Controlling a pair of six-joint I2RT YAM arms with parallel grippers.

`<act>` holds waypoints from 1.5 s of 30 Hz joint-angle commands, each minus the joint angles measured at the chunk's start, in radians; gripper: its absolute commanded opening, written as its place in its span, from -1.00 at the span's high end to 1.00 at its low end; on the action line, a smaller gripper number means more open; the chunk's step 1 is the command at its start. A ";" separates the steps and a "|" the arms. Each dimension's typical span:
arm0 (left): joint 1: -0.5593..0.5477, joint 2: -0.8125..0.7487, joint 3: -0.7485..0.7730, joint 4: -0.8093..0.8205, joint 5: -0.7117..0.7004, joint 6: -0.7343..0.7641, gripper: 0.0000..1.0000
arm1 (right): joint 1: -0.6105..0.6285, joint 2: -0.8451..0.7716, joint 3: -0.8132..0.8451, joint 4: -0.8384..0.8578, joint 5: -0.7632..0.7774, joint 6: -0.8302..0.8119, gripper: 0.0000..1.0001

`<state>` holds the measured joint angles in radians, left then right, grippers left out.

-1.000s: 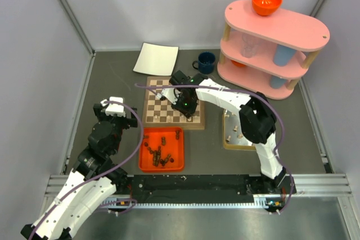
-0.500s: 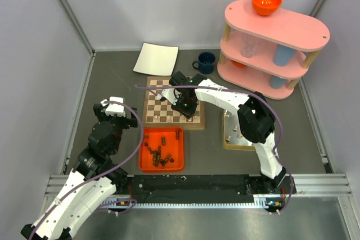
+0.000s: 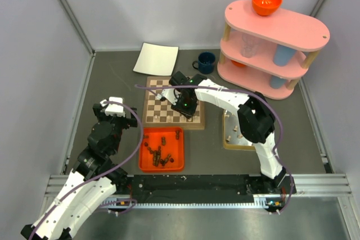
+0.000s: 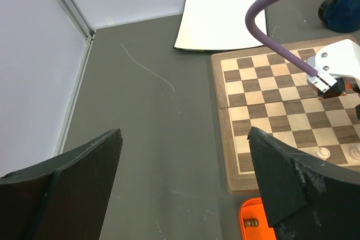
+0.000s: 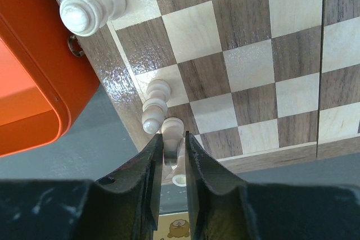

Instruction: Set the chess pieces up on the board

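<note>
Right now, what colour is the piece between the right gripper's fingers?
Pale beige piece; right wrist view.

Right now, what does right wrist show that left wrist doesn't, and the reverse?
Right wrist only: the right tool, its fingers close on either side of a pale piece at the board edge. I cannot tell whether it is gripping the piece.
Left wrist only: the left tool, wide open and holding nothing, plus the white sheet, blue mug and purple cable.
Both: the board, the orange tray, and other pale pieces standing along the board's tray-side edge.
</note>
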<state>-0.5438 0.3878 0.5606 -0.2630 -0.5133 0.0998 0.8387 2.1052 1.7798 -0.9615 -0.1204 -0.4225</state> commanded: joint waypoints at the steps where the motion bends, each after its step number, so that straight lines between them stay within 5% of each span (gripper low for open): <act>1: 0.005 -0.007 -0.008 0.051 0.006 0.005 -0.98 | 0.008 -0.019 -0.003 0.020 0.014 0.010 0.56; 15: 0.005 -0.006 -0.008 0.053 0.007 0.005 -0.98 | 0.010 -0.082 -0.002 0.020 0.047 -0.004 0.32; 29: 0.007 -0.030 -0.010 0.064 0.071 -0.002 -0.98 | 0.010 -0.240 0.030 -0.019 0.070 -0.062 -0.25; 45: 0.007 -0.092 0.093 0.048 0.228 -0.216 -0.98 | -0.174 -0.588 -0.215 0.003 -0.117 -0.105 -0.37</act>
<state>-0.5426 0.3073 0.5880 -0.2577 -0.3584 -0.0116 0.7219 1.6211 1.6142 -0.9733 -0.1490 -0.5102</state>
